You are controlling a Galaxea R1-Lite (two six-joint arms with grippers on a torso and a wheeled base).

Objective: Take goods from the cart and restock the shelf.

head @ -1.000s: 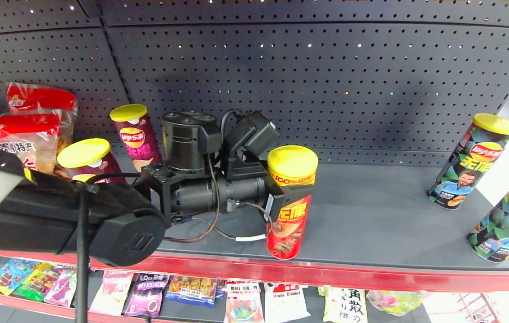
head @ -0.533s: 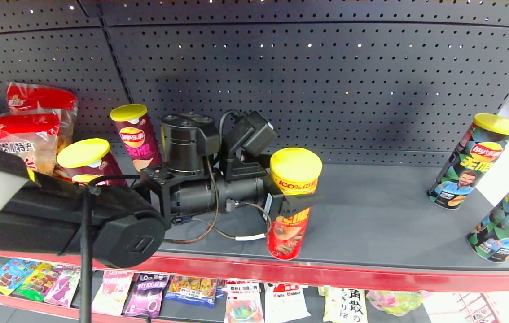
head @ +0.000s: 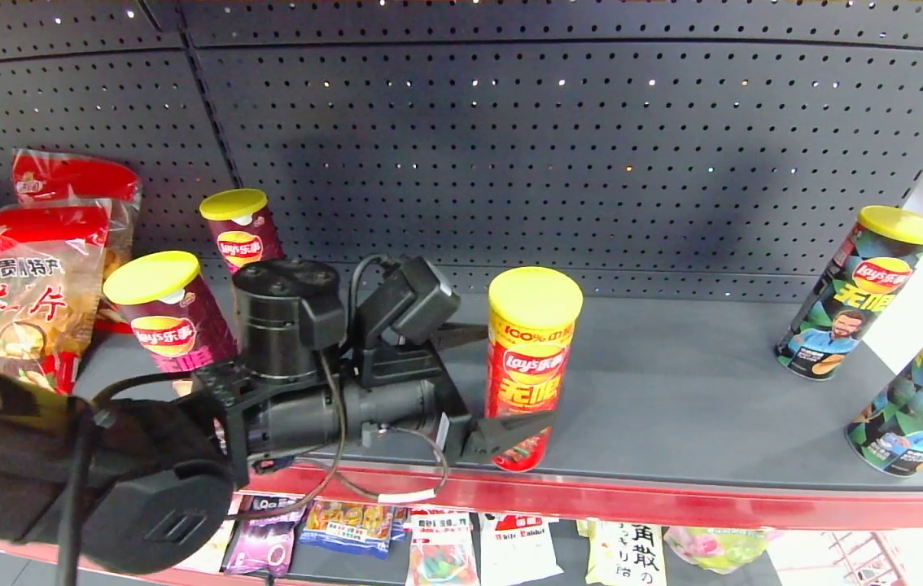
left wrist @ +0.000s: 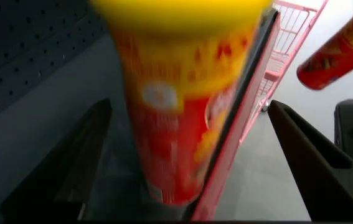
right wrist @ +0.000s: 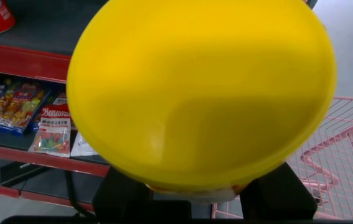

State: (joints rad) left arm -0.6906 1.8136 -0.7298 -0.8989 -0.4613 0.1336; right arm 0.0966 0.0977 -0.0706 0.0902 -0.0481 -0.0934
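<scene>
L pincer [head: 517, 373] spread open, upright red chip can [head: 532, 358] between its fingers, ungripped, at shelf [head: 673, 407] front edge, frame centre. R pincer [right wrist: 195, 196] clenched on 2nd chip can [right wrist: 201, 93], yellow lid facing cam.

Head view facing shelf [head: 673, 391]; wrists close-up

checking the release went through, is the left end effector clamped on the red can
No: the left end effector is open, a finger well clear on each side of the red can.

Open shelf [head: 673, 391] between red can [head: 532, 366] and dark can [head: 856, 297]
</scene>
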